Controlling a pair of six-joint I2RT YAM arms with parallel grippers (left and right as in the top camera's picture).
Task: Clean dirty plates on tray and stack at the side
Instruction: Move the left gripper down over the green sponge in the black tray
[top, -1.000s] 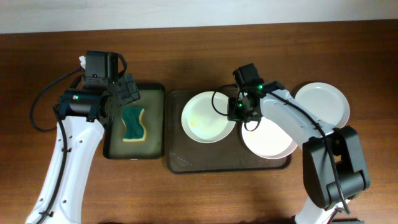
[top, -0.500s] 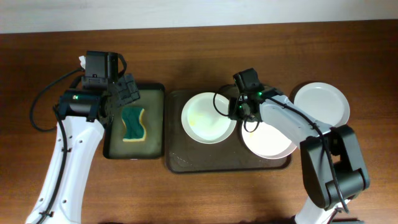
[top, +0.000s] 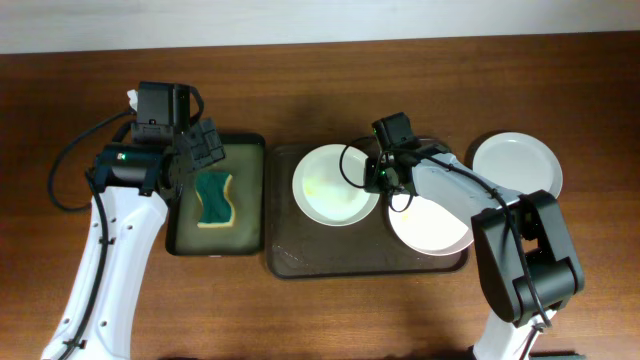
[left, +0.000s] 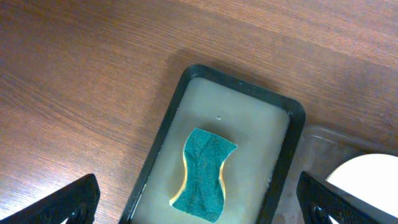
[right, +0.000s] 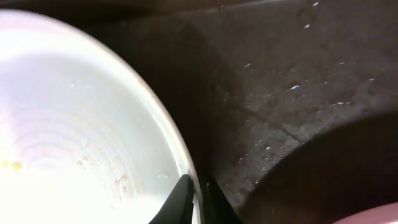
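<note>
Here right end effector (right: 198, 190) pinches plate (right: 74, 124) rim; left end effector (left: 202, 202) gapes wide.

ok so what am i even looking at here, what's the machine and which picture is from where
Two robot arms work at a wooden table, each ending in a two-finger tool. The wide picture looks straight down from above. The other two come from a small camera on each wrist, so they see close up past their own fingers. On the table a brown tray carries two white plates, the left plate and the second plate. A third plate sits on bare wood to the right. Beside the brown tray, a narrow dark tray holds cloudy water and a green sponge. The left tool hangs open above the sponge, holding nothing. The right tool is pinched shut on the left plate's rim; that plate shows yellowish specks.
</note>
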